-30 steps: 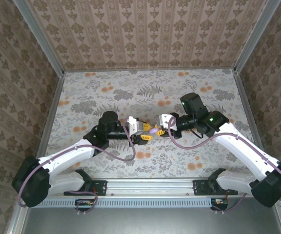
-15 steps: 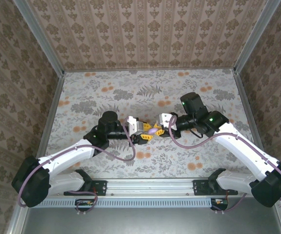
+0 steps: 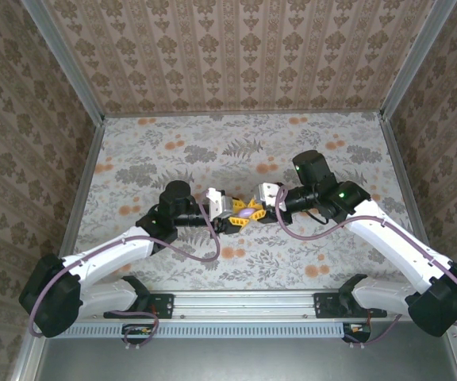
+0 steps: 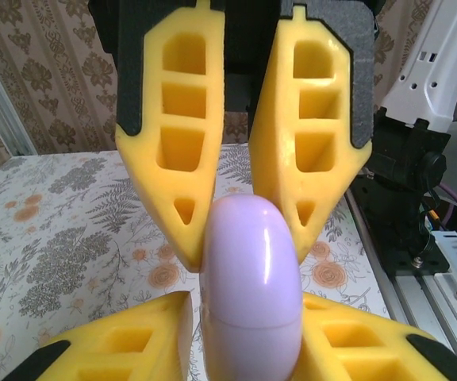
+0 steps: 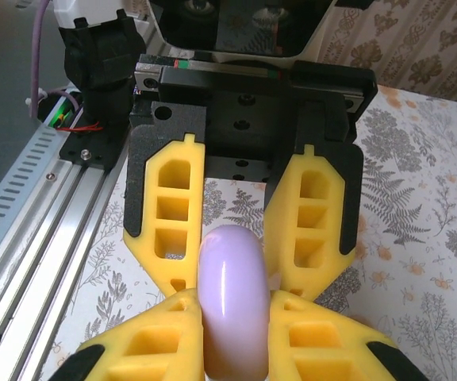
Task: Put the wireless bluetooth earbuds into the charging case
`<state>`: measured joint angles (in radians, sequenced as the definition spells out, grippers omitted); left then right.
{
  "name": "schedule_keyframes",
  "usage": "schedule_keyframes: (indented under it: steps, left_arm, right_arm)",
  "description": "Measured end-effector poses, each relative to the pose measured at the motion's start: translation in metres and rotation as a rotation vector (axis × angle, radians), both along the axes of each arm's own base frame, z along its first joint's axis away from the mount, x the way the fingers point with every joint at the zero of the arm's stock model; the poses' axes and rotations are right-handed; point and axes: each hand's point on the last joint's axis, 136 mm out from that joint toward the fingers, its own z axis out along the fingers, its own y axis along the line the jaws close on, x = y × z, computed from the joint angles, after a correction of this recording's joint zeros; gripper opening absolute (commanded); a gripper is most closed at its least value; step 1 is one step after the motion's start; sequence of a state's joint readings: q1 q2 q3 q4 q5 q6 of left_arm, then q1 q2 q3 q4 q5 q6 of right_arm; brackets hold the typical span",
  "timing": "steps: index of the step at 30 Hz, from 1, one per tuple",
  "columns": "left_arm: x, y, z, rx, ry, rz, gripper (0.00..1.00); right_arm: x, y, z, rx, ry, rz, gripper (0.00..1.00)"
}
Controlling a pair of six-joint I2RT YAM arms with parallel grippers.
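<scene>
A smooth purple rounded charging case hangs above the table's middle, pinched from both sides. My left gripper is shut on its left end, and my right gripper is shut on its right end. In the left wrist view my own yellow fingers flank the purple case at the bottom, with the right gripper's fingers above. The right wrist view shows the same hold on the case mirrored, my fingers low. The earbuds are out of view.
The floral tablecloth has orange flower prints scattered on it. Patterned walls close off the back and both sides. An aluminium rail with the arm bases runs along the near edge.
Both grippers and the purple case between them have stayed where they were. The hold on the case is the same.
</scene>
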<state>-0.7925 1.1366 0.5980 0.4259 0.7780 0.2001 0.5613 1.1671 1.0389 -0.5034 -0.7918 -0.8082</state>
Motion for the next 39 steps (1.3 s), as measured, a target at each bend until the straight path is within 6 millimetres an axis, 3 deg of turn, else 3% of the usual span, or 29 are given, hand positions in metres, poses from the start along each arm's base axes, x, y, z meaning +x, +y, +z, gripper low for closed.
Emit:
schedule_keyframes:
  steps: [6,11,15,26,31,39]
  left_arm:
    - [0.000,0.000,0.001,-0.005,0.008,-0.001,0.22]
    - [0.000,0.000,0.001,-0.004,0.009,0.001,0.20]
    - [-0.001,0.000,0.000,0.001,0.013,0.000,0.19]
    - [0.007,0.000,0.000,0.001,0.001,0.044,0.17]
    - [0.004,-0.001,-0.001,0.007,0.009,0.030,0.17]
    - [0.006,0.000,-0.002,-0.003,0.006,0.047,0.17]
  right_arm:
    - [0.001,0.000,0.000,0.003,0.006,-0.007,0.17]
    - [0.003,0.001,-0.001,0.009,0.017,-0.020,0.34]
    - [0.009,0.000,-0.004,0.016,0.027,-0.056,0.41]
    - [0.026,-0.008,0.005,0.070,0.107,-0.150,0.44]
    - [0.043,-0.014,0.018,0.116,0.095,-0.205,0.44]
    - [0.047,-0.015,0.024,0.143,0.126,-0.234,0.47]
